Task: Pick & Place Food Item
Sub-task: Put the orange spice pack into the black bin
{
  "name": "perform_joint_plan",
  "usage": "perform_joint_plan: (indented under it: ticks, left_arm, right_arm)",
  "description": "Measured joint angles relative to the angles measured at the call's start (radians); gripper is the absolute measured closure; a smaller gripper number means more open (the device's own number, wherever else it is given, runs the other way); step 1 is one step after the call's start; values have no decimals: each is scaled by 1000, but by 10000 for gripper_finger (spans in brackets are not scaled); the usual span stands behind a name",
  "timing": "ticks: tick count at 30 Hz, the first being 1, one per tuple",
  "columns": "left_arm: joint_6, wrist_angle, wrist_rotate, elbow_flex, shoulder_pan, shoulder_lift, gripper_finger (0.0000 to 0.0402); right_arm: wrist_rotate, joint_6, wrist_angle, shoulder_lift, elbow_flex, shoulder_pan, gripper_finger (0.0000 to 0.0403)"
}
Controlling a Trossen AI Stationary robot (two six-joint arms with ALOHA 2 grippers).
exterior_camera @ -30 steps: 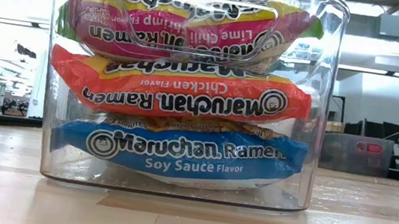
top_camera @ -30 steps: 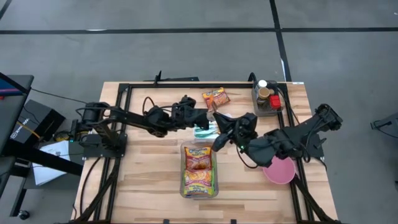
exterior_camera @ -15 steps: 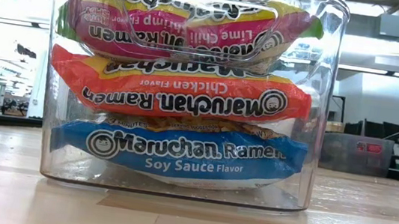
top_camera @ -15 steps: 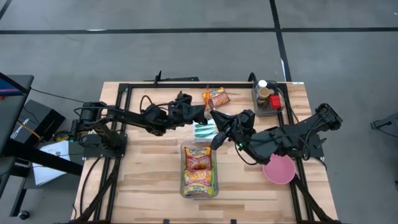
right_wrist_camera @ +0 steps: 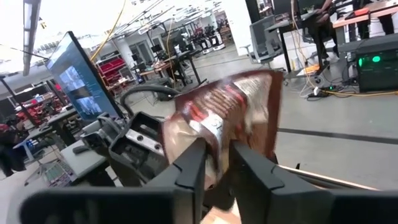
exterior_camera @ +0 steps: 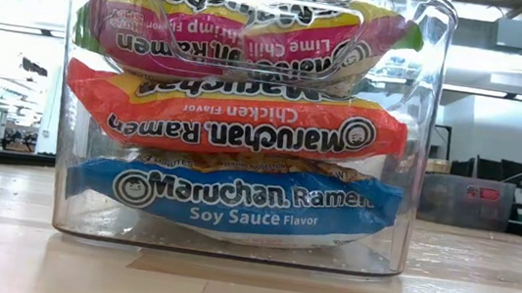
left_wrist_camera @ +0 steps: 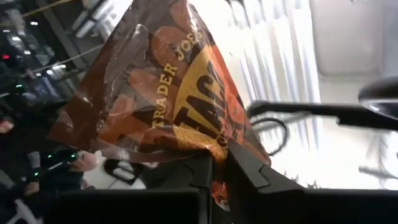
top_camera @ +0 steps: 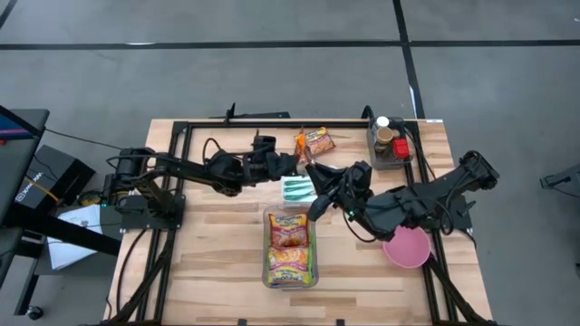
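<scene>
My left hand (left_wrist_camera: 217,171) is pinched shut on the lower edge of a brown snack bag (left_wrist_camera: 165,93) reading "TRADER JOE'S", held above the table (top_camera: 217,272), its long axis rising away from the fingers. My right hand (right_wrist_camera: 216,163), just opposite, has fingers slightly parted at the bag's same lower edge. The clear bin (top_camera: 290,246) of Maruchan Ramen packets sits just past my right hand.

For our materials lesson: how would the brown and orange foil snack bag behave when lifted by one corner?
The brown and orange foil snack bag probably flops: its film creases above the left gripper pinching its edge. Likely light: it looks thin. Glossy film may slip.
</scene>
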Motion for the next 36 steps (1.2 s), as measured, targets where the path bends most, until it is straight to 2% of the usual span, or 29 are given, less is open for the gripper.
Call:
perform_joint_plan:
  ticks: [7,10,13,17,22,25,29,36]
  left_arm:
    - [174,-37,111,0,49,-79,390]
    - [270,-141,175,1,88,-150,391]
    - [450,-406,219,1,118,-248,391]
    - [789,-897,214,1,138,-395,391]
    - [1078,-1399,121,1,110,-521,391]
    - [1195,-1596,46,1,56,-563,392]
    - [1259,-1712,-101,1,-36,-563,392]
    - [1344,-1722,-463,2,-180,-510,392]
  right_arm:
    - [-3,34,-28,-2,0,31,283]
    - [-34,119,-117,-2,0,42,251]
    - [-121,279,-268,-2,0,54,216]
    - [-275,441,-435,-2,-2,67,176]
    - [-377,444,-489,-20,-2,82,158]
    - [-453,436,-521,-71,0,61,158]
    - [-577,346,-535,-123,0,-22,158]
    - [-826,201,-551,-145,0,-210,158]
